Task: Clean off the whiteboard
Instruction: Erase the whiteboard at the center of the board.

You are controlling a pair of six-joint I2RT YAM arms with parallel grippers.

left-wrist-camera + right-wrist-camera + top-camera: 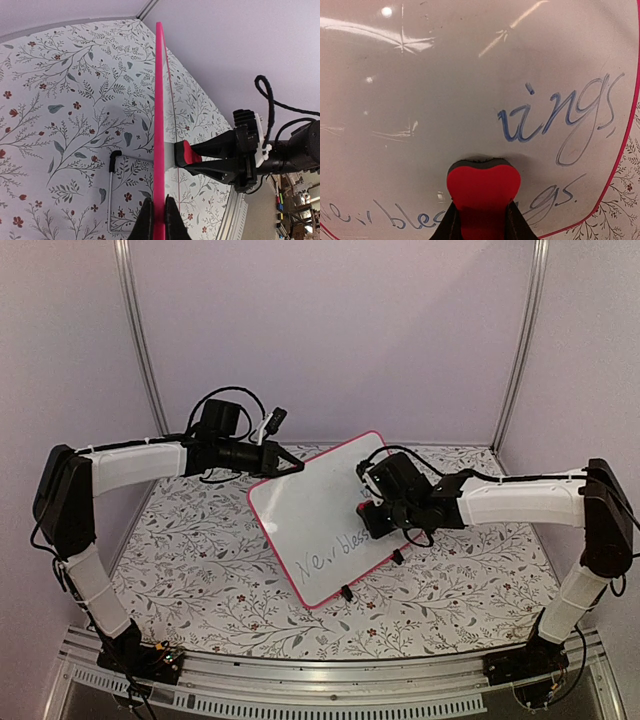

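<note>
The whiteboard (318, 520), white with a pink rim, stands propped up and tilted at the table's middle. Blue handwriting (338, 550) runs along its lower part. My left gripper (297, 468) is shut on the board's upper rim; in the left wrist view the rim (159, 100) shows edge-on between the fingertips of this gripper (158, 198). My right gripper (376, 512) is shut on a red eraser (368, 524). The eraser's (483, 182) dark felt face presses against the board (435, 85), just below the blue letters "ings" (555, 112).
A floral cloth (190, 560) covers the table. The board rests on black clip feet (346, 592) and a wire stand (110, 200) behind it. Metal frame posts (140, 340) rise at the back corners, and a rail (330, 685) runs along the near edge.
</note>
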